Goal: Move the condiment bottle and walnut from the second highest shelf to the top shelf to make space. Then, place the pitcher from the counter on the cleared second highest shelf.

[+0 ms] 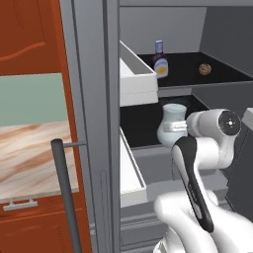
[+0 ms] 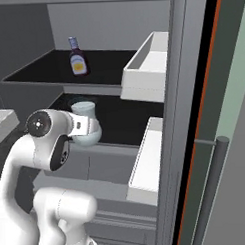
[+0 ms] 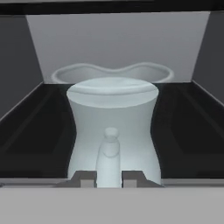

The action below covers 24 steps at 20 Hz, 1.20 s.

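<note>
This is a kitchen, rendered in simulation. A tall grey cabinet (image 1: 94,99) stands open, with flat black shelf boards and pale door bins (image 2: 147,68) on its inner side, much like a fridge or pantry unit. Food and tableware sit inside: a condiment bottle (image 1: 160,60) and a walnut (image 1: 205,69) on the top shelf (image 1: 217,74), and a clear glass pitcher (image 3: 113,131) held in the gripper at the front of the second highest shelf (image 2: 129,121). Beside the cabinet runs a marbled beige-pink counter (image 1: 34,158) over red-brown wooden cabinet fronts (image 1: 29,34) with a silver handle (image 1: 20,204), backed by a pale green wall (image 1: 32,99).
</note>
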### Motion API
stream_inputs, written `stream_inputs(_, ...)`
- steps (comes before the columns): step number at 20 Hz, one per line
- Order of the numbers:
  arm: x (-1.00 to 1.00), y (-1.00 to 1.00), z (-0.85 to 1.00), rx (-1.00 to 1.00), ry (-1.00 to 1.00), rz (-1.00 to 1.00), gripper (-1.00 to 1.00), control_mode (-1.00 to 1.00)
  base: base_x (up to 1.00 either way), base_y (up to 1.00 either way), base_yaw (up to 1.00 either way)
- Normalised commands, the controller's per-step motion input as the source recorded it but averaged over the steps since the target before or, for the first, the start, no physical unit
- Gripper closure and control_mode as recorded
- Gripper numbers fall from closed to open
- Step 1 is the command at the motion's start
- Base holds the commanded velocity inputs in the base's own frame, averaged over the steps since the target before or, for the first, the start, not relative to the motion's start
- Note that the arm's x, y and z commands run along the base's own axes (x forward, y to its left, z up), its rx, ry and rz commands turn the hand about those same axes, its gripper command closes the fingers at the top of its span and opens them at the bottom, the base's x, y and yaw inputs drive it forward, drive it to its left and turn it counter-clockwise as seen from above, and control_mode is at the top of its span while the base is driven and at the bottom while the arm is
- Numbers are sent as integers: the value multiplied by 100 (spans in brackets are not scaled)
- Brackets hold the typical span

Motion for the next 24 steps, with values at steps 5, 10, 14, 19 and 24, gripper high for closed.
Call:
stream_inputs(5,54,0,-40,0,-8,0,100,-100,0,0,0)
stream_inputs(10,56,0,-29,0,-9,0,100,-100,0,0,0)
stream_inputs(14,55,0,-27,0,-9,0,100,-100,0,0,0)
stream_inputs(19,53,0,-31,0,-9,0,100,-100,0,0,0)
stream_inputs(24,53,0,-31,0,-9,0,100,-100,0,0,0)
